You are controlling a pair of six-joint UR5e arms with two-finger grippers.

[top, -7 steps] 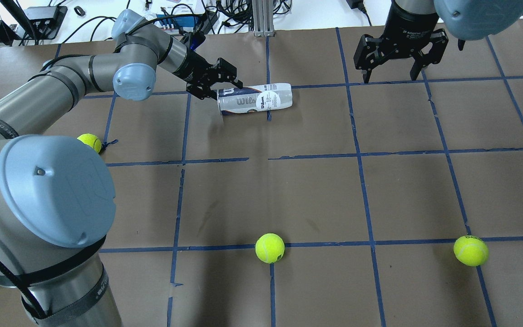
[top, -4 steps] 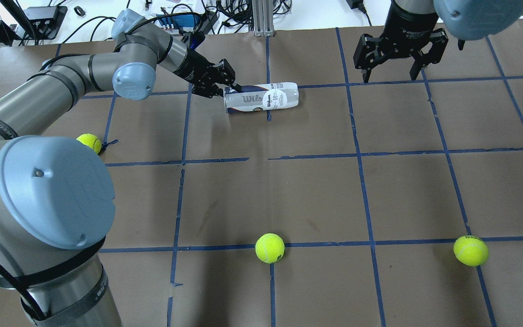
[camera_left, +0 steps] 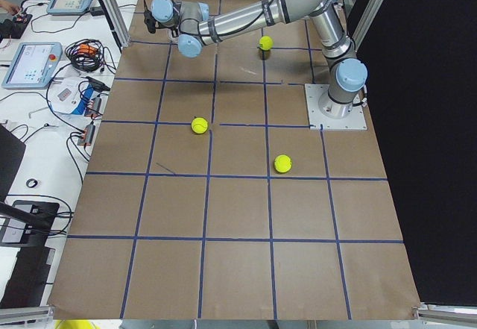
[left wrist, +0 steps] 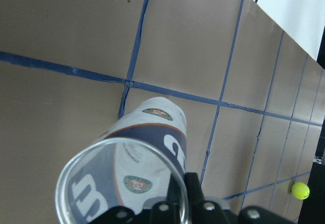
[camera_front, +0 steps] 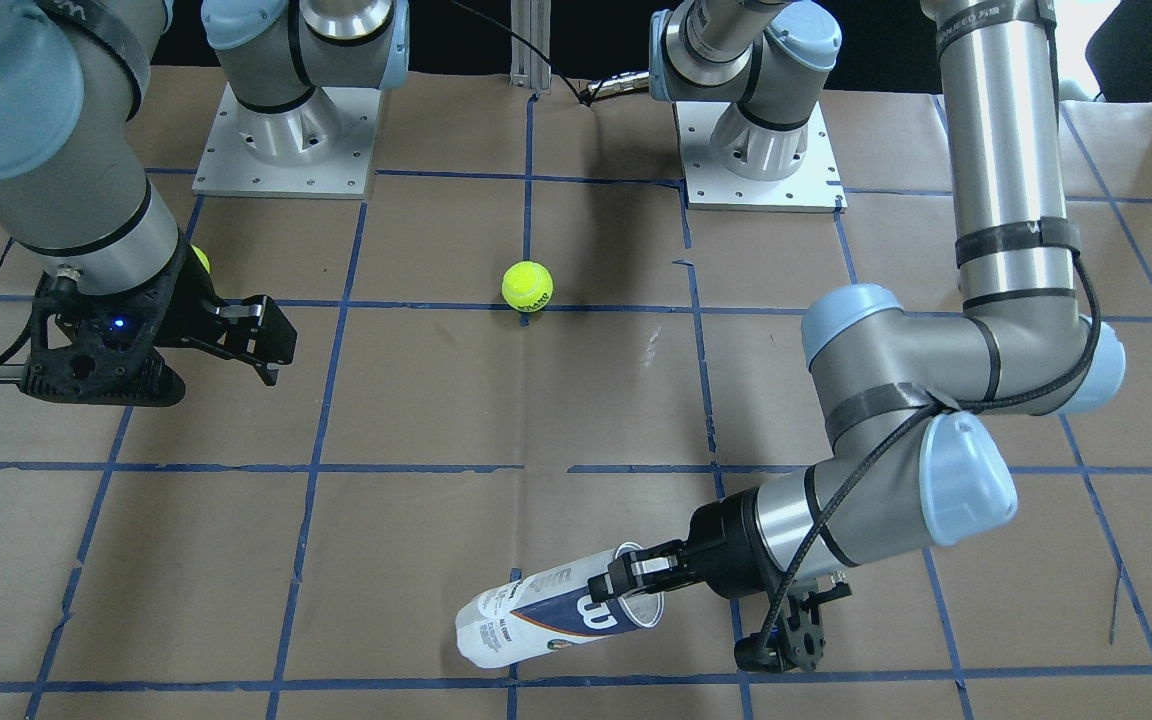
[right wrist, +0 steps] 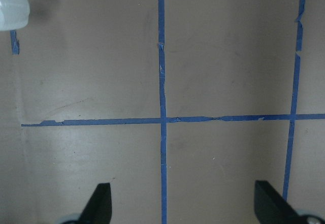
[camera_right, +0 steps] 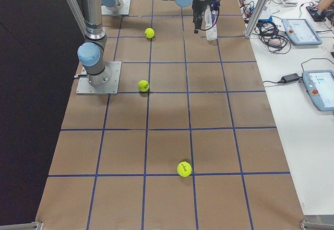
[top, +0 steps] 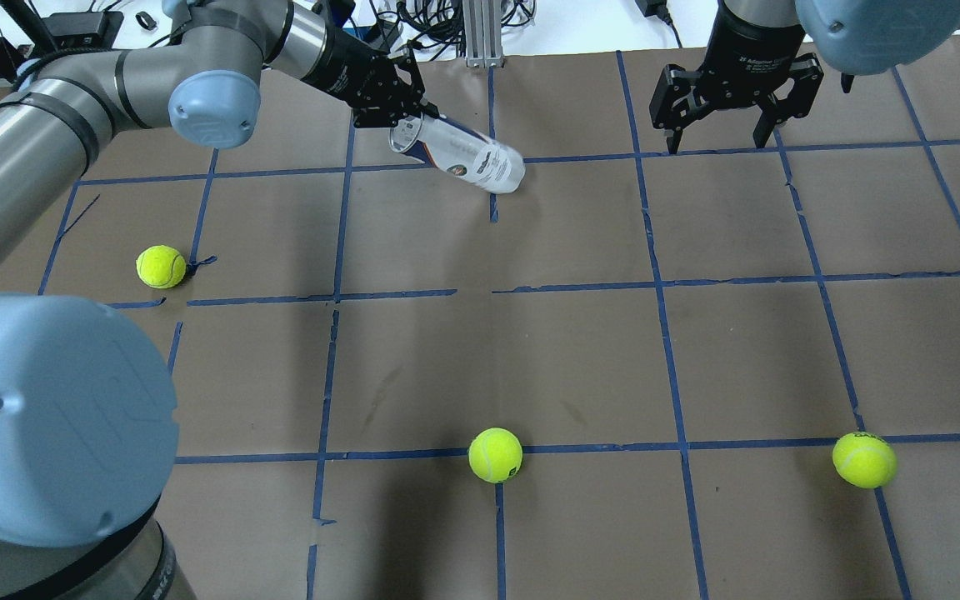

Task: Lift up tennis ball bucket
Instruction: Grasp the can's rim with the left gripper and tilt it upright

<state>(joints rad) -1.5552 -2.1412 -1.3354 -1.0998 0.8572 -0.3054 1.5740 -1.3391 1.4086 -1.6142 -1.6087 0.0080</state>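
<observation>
My left hand: my left gripper (top: 403,123) is pinching the silver rim at the open end of the tennis ball bucket (top: 470,160). This is in the upper middle of the overhead view.
Bucket: it is tilted. The open end is up by my fingers, and the closed end is lower and points right. I cannot tell if the low end touches the table (top: 580,350).
Left wrist view: I look into the bucket's open mouth, low in the frame.
My right hand: my right gripper (top: 715,143) has its fingers spread wide. It hangs over the table at the upper right, well apart from the bucket.
Balls: four tennis balls lie on the table, at the left (top: 161,267), bottom middle (top: 495,455) and lower right (top: 864,459).
</observation>
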